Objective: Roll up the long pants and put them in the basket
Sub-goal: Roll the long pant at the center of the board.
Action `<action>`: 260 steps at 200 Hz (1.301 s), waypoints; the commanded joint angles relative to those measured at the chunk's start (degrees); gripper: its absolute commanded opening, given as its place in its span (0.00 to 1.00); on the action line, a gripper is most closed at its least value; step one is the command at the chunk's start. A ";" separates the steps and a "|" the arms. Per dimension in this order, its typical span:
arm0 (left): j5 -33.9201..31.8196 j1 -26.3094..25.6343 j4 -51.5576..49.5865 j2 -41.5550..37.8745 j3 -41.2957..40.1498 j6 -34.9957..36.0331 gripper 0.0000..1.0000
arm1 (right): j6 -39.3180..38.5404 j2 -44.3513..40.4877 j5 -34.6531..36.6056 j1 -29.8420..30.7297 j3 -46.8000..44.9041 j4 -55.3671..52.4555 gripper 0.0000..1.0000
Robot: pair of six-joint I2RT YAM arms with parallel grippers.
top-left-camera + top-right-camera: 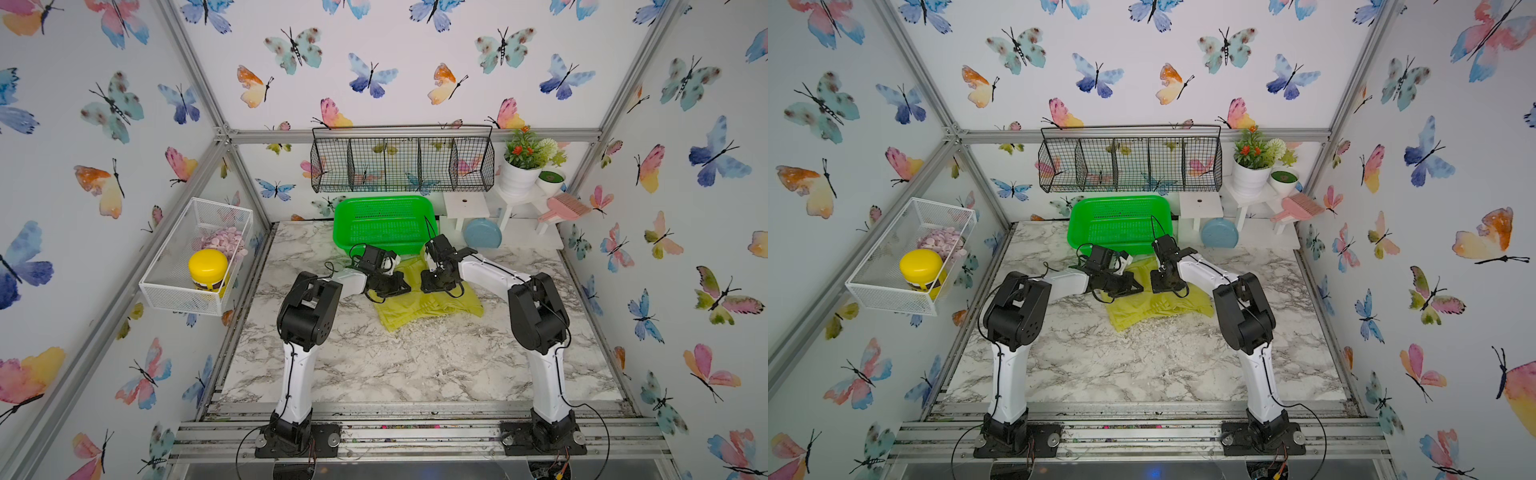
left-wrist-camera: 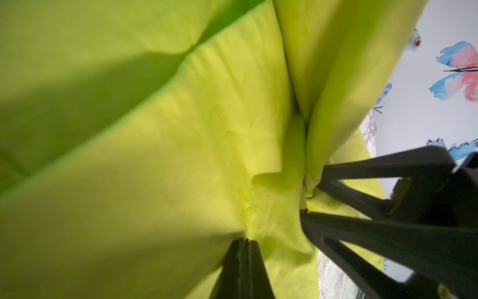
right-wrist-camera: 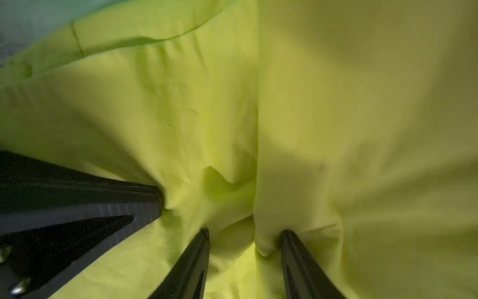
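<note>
one long pants (image 1: 432, 309), one basket (image 1: 384, 224) — left tool (image 2: 247, 240) pinching, right tool (image 3: 244, 233) parted.

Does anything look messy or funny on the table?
Yes. The long pants lie bunched and wrinkled, not in a tidy roll. Just in front of them the table is dotted with whitish flecks, crumbs or scuffs, I cannot tell. A blue disc stands on its edge beside the white stool.

Pants: thin yellow-green cloth long pants (image 1: 432, 309), matt, softly creased.
Basket: bright green perforated plastic basket (image 1: 384, 224) behind pants, glossy.
Tabletop: white-grey marble-look tabletop (image 1: 415, 365) under pants, smooth.
</note>
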 commanded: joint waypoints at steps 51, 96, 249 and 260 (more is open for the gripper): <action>3.11 -0.84 1.20 -3.41 2.19 -0.78 0.00 | 15.86 -6.39 -30.23 -14.54 -30.59 27.75 0.48; 7.91 -3.42 0.42 -0.70 13.79 -0.65 0.00 | 16.84 -3.27 -34.56 -15.64 -32.38 30.38 0.45; 5.67 -8.50 -4.97 23.29 29.61 -6.93 0.00 | 10.68 -13.69 -32.76 -18.27 -46.95 24.34 0.46; 5.15 -8.50 -5.26 23.80 28.63 -7.22 0.00 | 7.96 -15.82 -31.11 -18.27 -45.01 19.91 0.47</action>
